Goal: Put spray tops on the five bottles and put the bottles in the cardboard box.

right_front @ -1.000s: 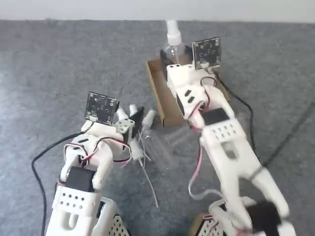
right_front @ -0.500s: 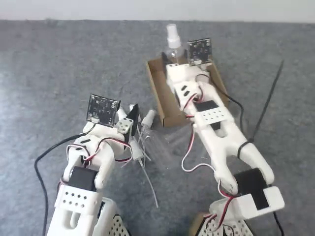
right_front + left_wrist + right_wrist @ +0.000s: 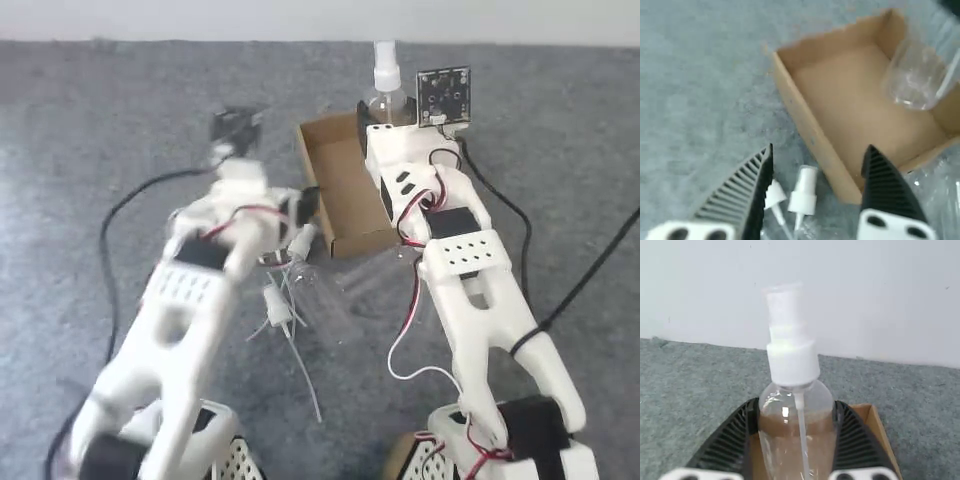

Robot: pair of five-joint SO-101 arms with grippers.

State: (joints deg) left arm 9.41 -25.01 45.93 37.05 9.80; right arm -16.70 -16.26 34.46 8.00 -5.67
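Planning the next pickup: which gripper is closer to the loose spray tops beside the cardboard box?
Left. The left gripper hangs open over the spray tops; the right gripper holds a bottle at the box's far end.

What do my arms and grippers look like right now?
The left arm and right arm are white plastic with black servos, red-and-white wires and black cables. The left gripper and right gripper have black, ribbed, pointed fingers.
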